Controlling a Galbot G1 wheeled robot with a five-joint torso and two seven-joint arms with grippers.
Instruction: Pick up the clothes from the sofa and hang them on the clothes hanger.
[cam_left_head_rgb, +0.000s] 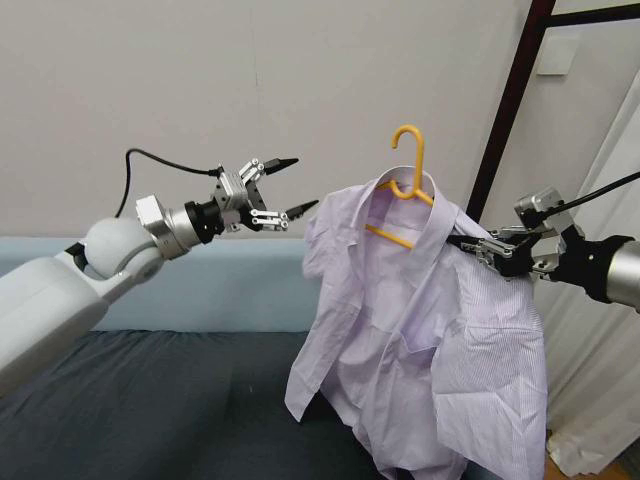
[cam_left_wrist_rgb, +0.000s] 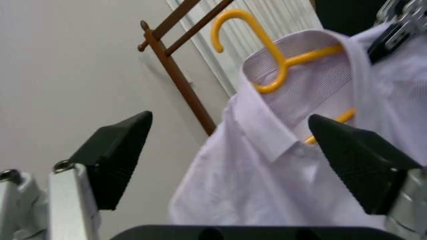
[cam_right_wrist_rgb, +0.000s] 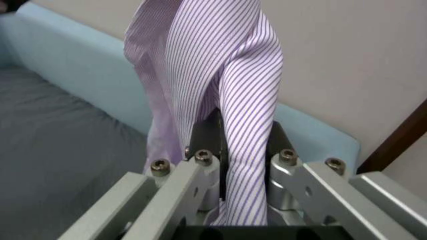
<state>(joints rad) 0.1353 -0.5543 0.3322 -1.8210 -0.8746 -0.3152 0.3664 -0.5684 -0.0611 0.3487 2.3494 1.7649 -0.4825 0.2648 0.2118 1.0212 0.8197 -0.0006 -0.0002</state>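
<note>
A lilac striped shirt (cam_left_head_rgb: 420, 330) hangs on a yellow hanger (cam_left_head_rgb: 408, 180) in the air above the sofa, its hem draping down. My right gripper (cam_left_head_rgb: 478, 250) is shut on the shirt's shoulder at the right; in the right wrist view the striped cloth (cam_right_wrist_rgb: 230, 100) runs pinched between the jaws. My left gripper (cam_left_head_rgb: 290, 185) is open with nothing in it, to the left of the collar and apart from it. The left wrist view shows its two black fingertips (cam_left_wrist_rgb: 117, 155) spread wide, with the collar (cam_left_wrist_rgb: 280, 110) and the hanger's hook (cam_left_wrist_rgb: 250, 35) beyond them.
The dark grey sofa seat (cam_left_head_rgb: 140, 410) with a pale blue back (cam_left_head_rgb: 220, 285) lies below. A dark brown wooden rack post (cam_left_head_rgb: 510, 110) stands against the wall behind the shirt. A pale curtain (cam_left_head_rgb: 600, 380) hangs at the right.
</note>
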